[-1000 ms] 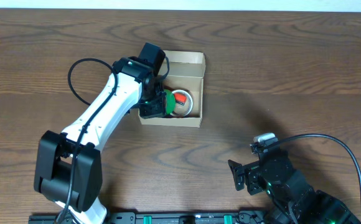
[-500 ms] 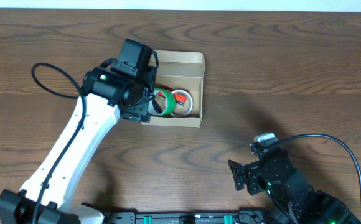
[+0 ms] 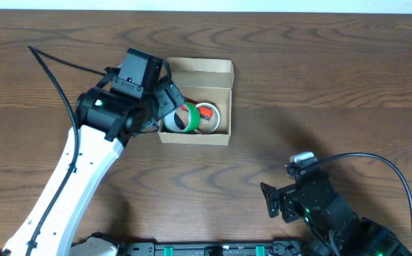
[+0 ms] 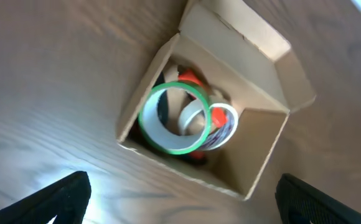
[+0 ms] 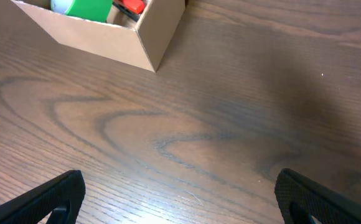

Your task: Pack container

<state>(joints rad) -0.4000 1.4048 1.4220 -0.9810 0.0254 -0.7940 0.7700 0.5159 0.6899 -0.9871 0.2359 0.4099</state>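
The tan cardboard container [image 3: 195,138] stands open at the table's middle back, with its flap lid [image 3: 200,68] lying back on the far side. Inside it a green-edged tape roll [image 3: 185,118] leans next to a white roll with a red object showing through its hole. My left gripper [image 3: 169,102] is open and empty, hovering over the box's left wall. The left wrist view looks down into the container [image 4: 264,149] at the green roll [image 4: 171,118] and the white roll [image 4: 223,122]. My right gripper [image 3: 273,200] is open and empty at the front right, far from the container [image 5: 99,38].
Dark wood table [image 3: 320,85] all round the box. The left arm's black cable [image 3: 53,78] loops over the left side. The right arm's base and cable [image 3: 398,178] sit at the front right corner.
My left gripper has let go of the green roll inside the box, and has drawn back up and to the left. The right arm has not moved.
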